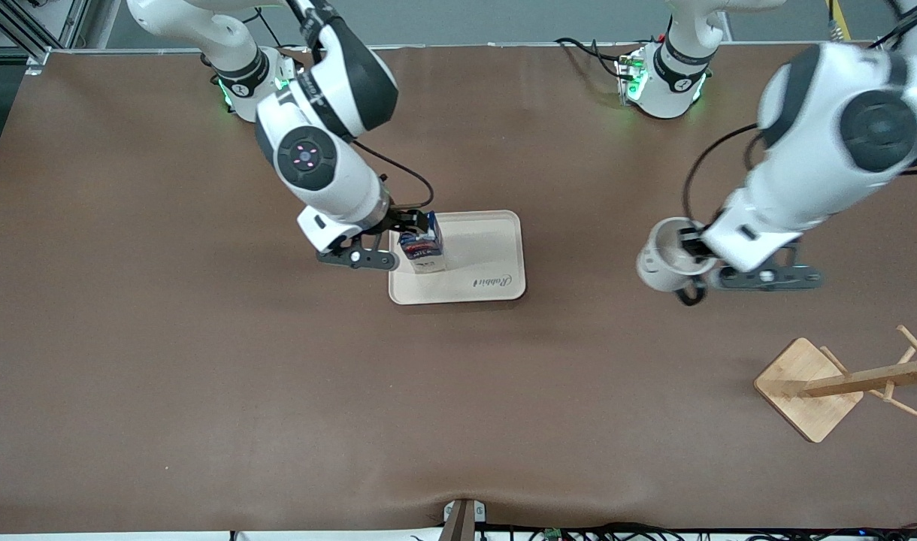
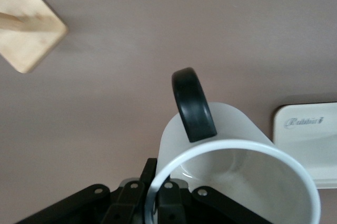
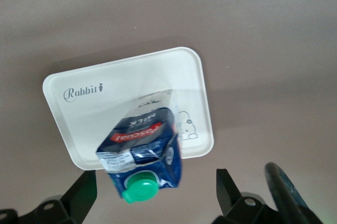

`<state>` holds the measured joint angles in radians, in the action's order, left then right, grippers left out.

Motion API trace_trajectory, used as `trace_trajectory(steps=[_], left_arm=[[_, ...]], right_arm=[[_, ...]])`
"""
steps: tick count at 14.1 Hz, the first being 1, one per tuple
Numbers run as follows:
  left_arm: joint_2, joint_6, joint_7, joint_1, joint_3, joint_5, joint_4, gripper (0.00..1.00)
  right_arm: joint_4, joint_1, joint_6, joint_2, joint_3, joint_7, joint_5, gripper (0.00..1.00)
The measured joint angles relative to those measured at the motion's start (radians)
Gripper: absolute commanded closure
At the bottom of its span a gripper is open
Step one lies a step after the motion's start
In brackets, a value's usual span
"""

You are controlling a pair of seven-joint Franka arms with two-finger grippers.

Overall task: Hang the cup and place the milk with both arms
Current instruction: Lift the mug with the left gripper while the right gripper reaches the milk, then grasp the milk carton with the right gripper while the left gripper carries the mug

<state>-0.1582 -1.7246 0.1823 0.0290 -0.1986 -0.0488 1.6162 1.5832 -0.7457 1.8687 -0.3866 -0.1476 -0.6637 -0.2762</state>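
Nearest the front camera stands the wooden rack [image 1: 842, 383], at the left arm's end of the brown table [image 1: 203, 376] — the landmark here. Above the table, farther from the camera than the rack, the left gripper [image 1: 691, 252] is clamped on the cup [image 1: 665, 255], rim pinched, black handle [image 2: 194, 103] free. Best to swing that loop toward a peg and thread it slowly. Well apart from the rack, the right gripper [image 1: 417, 229] stands wide open above the milk [image 1: 422, 252], upright on the cream tray [image 1: 488, 289] — not yet grasped.
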Motion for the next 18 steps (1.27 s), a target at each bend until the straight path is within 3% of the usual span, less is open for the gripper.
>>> trace_trajectory(steps=[7, 8, 10, 15, 18], left_arm=[[0.039, 0.006, -0.304, -0.28, 0.003, 0.0, -0.015, 1.0], [0.03, -0.017, -0.343, -0.304, 0.003, 0.0, -0.015, 1.0], [-0.003, -0.079, -0.417, -0.342, 0.003, 0.0, -0.016, 1.0], [-0.099, -0.182, -0.568, -0.388, 0.003, 0.0, -0.054, 1.0], [-0.135, -0.182, -0.603, -0.402, 0.003, 0.0, -0.093, 1.0]], right_arm=[[0.0, -0.065, 0.083, -0.087, 0.0, -0.006, 0.0, 0.0], [0.0, -0.07, 0.083, -0.095, 0.0, -0.006, 0.005, 0.09], [0.001, -0.075, 0.08, -0.101, -0.001, 0.001, 0.021, 0.96], [-0.011, -0.074, 0.063, -0.099, -0.007, 0.006, 0.025, 1.0], [-0.114, -0.022, -0.1, -0.095, -0.021, 0.006, 0.001, 1.0]])
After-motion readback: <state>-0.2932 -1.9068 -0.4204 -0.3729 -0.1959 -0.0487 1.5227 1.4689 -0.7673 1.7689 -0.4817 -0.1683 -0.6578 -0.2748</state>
